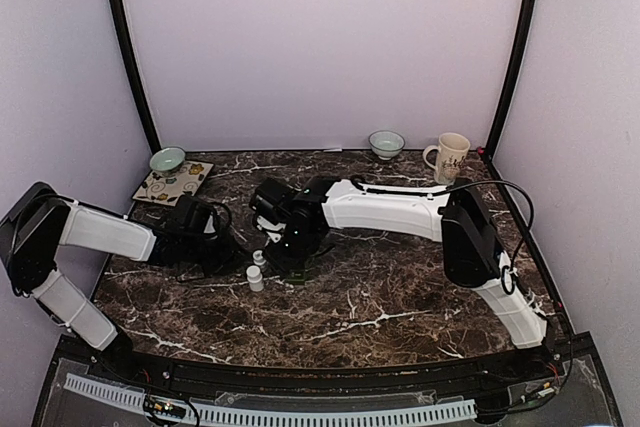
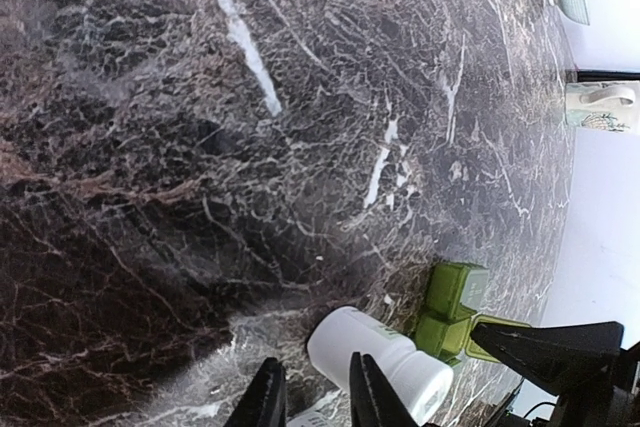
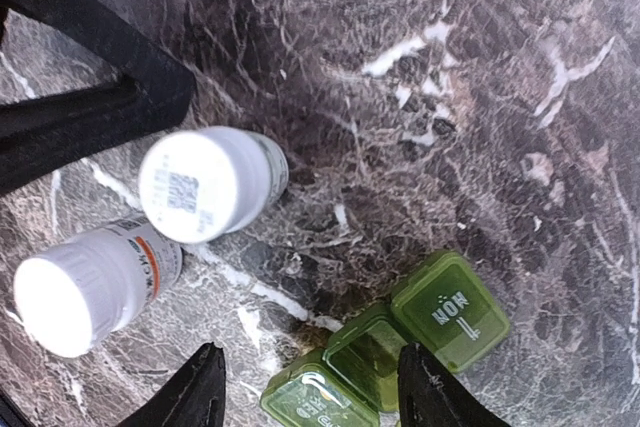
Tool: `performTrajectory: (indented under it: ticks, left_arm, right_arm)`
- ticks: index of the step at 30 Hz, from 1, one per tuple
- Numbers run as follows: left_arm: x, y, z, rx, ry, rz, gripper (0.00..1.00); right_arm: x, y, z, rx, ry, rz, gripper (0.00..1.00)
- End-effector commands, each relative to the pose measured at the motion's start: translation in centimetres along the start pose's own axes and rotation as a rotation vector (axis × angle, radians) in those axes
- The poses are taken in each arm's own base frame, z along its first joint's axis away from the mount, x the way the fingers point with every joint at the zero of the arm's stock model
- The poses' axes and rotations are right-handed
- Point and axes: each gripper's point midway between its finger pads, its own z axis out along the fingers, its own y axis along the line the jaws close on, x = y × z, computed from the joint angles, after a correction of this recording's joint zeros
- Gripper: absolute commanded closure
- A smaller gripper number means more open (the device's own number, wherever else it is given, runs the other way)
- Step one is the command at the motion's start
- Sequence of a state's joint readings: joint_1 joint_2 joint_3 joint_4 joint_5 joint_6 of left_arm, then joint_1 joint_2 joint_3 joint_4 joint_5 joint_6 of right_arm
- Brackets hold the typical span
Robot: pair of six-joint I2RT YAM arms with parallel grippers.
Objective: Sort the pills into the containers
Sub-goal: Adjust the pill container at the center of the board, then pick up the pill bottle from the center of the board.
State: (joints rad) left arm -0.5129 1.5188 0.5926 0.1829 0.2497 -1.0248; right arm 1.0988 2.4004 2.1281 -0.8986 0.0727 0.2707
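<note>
The green pill box (image 1: 306,269), three lidded square compartments in a row, lies on the marble table; one lid reads "MON" (image 3: 448,312). It also shows in the left wrist view (image 2: 452,309). Two small white bottles (image 1: 256,269) stand just left of it: one capped (image 3: 88,290), one nearer the box (image 3: 205,184). My right gripper (image 3: 315,389) is open and hovers over the box, one finger on each side. My left gripper (image 2: 314,392) is narrowly open and empty, its tips beside a bottle (image 2: 385,359). No loose pills show.
A green bowl (image 1: 167,159) stands by a patterned tile (image 1: 173,184) at the back left. A second bowl (image 1: 386,143) and a cream mug (image 1: 448,157) stand at the back right. The right gripper's black finger (image 2: 548,349) shows in the left wrist view.
</note>
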Motion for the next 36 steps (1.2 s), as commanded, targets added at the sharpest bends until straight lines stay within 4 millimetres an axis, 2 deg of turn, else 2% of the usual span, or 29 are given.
performTrajectory:
  ticks: [1, 8, 17, 22, 29, 36]
  left_arm:
    - [-0.4, -0.1, -0.9, 0.001, -0.025, 0.006, 0.74]
    - [-0.4, -0.1, -0.9, 0.000, -0.026, 0.006, 0.75]
    - [-0.2, 1.0, -1.5, -0.041, -0.036, -0.001, 0.79]
    - [0.0, 1.7, -1.7, -0.054, -0.047, -0.013, 0.79]
    - [0.0, 1.5, -1.6, -0.050, -0.039, -0.004, 0.79]
    - [0.0, 1.5, -1.4, -0.050, -0.035, -0.001, 0.79]
  right_arm:
    - [-3.1, 0.4, -4.3, -0.009, -0.111, 0.002, 0.41]
    - [-4.4, 0.8, -5.8, -0.030, -0.150, 0.007, 0.41]
    - [-6.1, 2.0, -5.6, -0.077, -0.180, 0.006, 0.45]
    - [-6.5, 2.5, -5.0, -0.099, -0.183, 0.006, 0.46]
    - [-6.0, 3.2, -2.9, -0.134, -0.147, 0.012, 0.47]
    - [-5.8, 3.4, -1.8, -0.140, -0.134, 0.019, 0.48]
